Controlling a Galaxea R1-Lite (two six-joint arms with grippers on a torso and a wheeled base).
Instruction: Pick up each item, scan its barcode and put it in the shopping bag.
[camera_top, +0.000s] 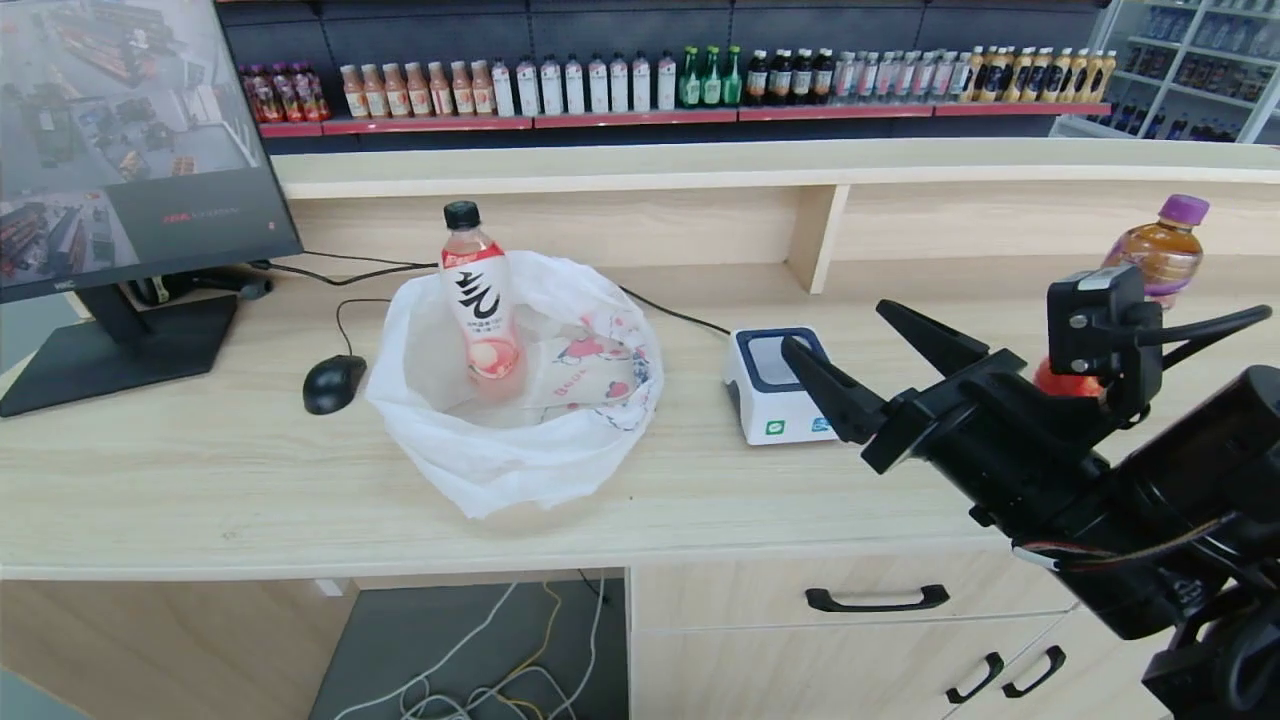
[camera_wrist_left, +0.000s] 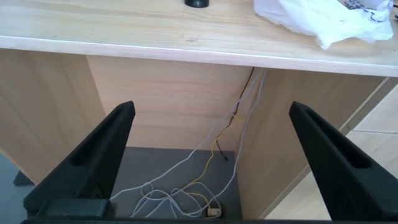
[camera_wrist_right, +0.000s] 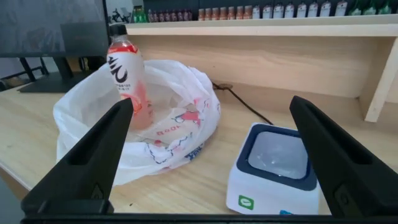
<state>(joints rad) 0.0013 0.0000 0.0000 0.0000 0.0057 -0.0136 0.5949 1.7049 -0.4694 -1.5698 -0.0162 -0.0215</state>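
The right gripper (camera_top: 837, 328) hangs above the near right part of the counter (camera_top: 200, 480), its fingers spread wide and holding nothing. It points toward the barcode scanner (camera_top: 775, 385), which stands just right of the white shopping bag (camera_top: 500, 470). A pink drink bottle (camera_top: 480, 300) stands upright inside the bag, at its far left side. An amber bottle with a purple cap (camera_top: 1160, 250) waits on the far right of the counter, behind the right arm. Next to it there is something red (camera_top: 1065, 382), mostly hidden, and I cannot tell what it is. The left gripper (camera_wrist_left: 211, 107) is also open and empty, in front of the counter, and faces the cables (camera_wrist_left: 186, 186) beneath it.

I see several risks. The amber bottle is tall and stands close to the arm, so a careless turn of the wrist could knock it over. The bag is soft and its near rim has sunk, so a new item dropped inside may topple the pink bottle. If the left arm dips while reaching forward, it may strike the edge of the counter.
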